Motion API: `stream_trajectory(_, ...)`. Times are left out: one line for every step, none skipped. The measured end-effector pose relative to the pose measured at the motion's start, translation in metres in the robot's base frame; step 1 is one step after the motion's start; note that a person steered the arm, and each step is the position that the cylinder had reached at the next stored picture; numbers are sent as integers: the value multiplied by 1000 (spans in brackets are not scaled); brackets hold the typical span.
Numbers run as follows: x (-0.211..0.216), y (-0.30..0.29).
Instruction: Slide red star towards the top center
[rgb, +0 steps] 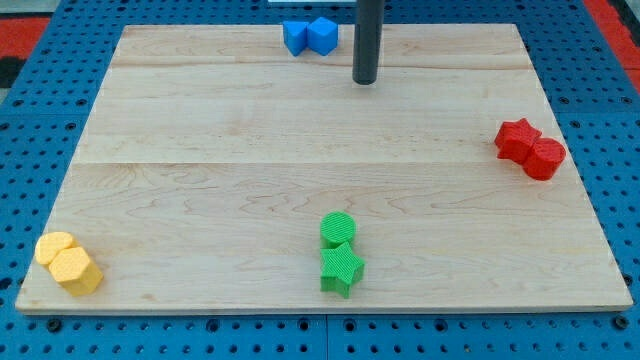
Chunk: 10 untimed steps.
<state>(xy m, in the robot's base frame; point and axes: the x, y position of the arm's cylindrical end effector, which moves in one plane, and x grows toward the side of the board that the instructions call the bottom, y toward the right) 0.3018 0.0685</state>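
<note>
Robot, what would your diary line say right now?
my tip: top centre, right of blue blocks | red star: right edge, touching red cylinder | contact: none | push: not started

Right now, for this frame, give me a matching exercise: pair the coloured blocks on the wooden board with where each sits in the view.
Things:
1. red star block
2. blue blocks
3. yellow blocks
4. green star block

Places:
A. bottom centre of the view, just below a green cylinder block
B. bottom left corner
C. right edge, touching a red cylinder block
D. top edge, just left of my tip

Pairs: 1-C, 2-D, 3-B, 4-A
</note>
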Motion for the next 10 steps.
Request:
stream_trajectory(7, 43)
stream_trajectory(7, 46)
stream_trajectory(7, 46)
stream_trajectory(14, 92)
stream_trajectory(24, 144)
stream_trajectory(52, 193)
stream_trajectory(76, 226)
stream_trajectory(94, 235)
stream_trajectory(105, 233)
stream_trajectory(105, 198)
